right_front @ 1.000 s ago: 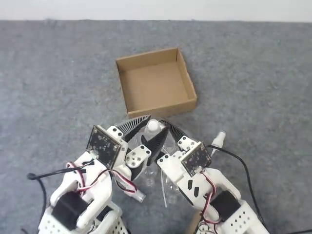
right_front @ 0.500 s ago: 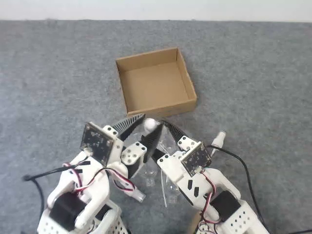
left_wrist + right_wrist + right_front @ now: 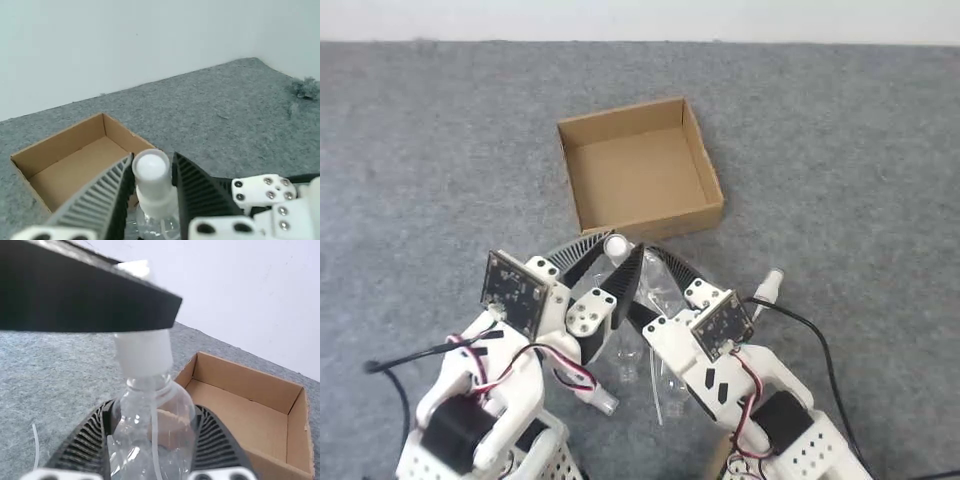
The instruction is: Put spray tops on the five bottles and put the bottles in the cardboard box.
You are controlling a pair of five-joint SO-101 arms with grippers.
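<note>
Cardboard box wall just beyond bottle

The box at upper centre is plain brown cardboard on a speckled grey carpet. The bottle is clear, its spray top white. Both arms are white with ribbed black fingers and red-and-black wires. The wall along the top edge is white.
</note>
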